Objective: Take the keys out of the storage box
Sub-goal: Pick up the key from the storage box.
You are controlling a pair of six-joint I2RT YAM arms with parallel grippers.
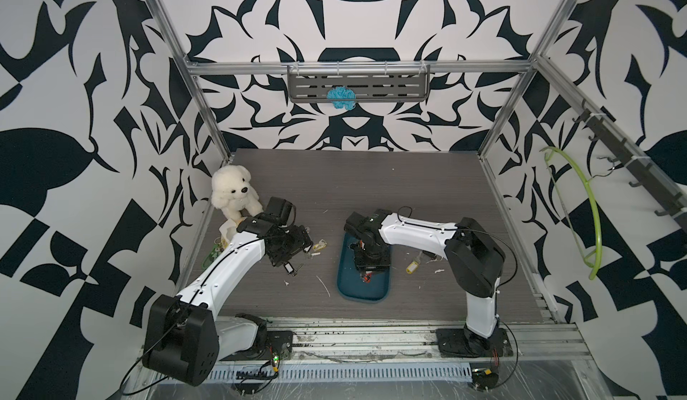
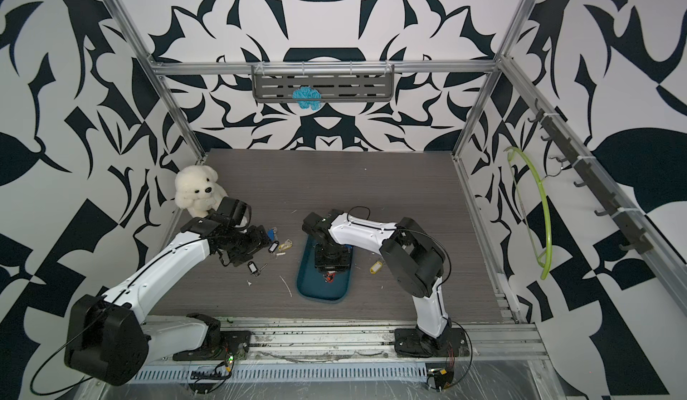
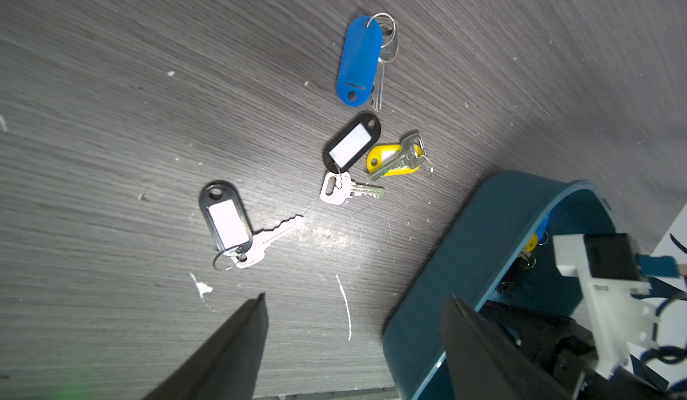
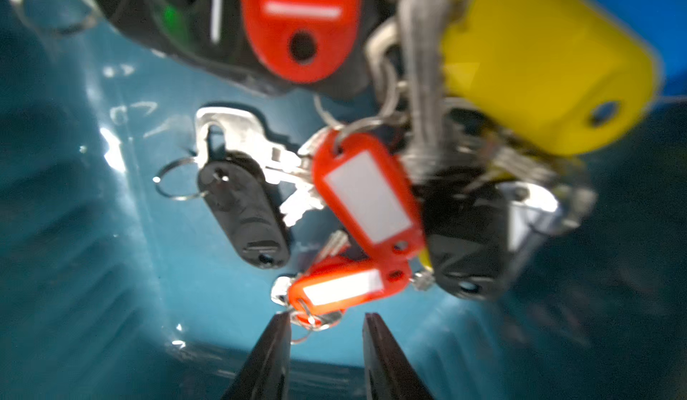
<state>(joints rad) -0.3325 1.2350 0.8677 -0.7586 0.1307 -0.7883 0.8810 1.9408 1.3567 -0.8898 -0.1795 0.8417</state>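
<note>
The dark teal storage box (image 1: 362, 292) lies mid-table, and my right gripper (image 1: 368, 272) reaches down into it. In the right wrist view a heap of keys lies on the box floor (image 4: 208, 268): red tags (image 4: 368, 193), a black tag (image 4: 245, 212) and a yellow tag (image 4: 539, 63). My right gripper (image 4: 327, 316) is open, its tips at the ring of the lowest red-tag key (image 4: 342, 286), gripping nothing. My left gripper (image 3: 357, 297) hangs open and empty left of the box wall (image 3: 483, 238), over table keys with blue (image 3: 358, 60), black (image 3: 351, 143), yellow (image 3: 390, 160) and black (image 3: 226, 221) tags.
One yellow-tag key (image 1: 412, 266) lies on the table right of the box. A white plush bear (image 1: 234, 193) sits at the back left, with a green charm (image 1: 213, 255) nearer along the left edge. A grey slotted shelf (image 1: 358, 84) hangs on the back wall and a green hanger (image 1: 591, 208) on the right wall.
</note>
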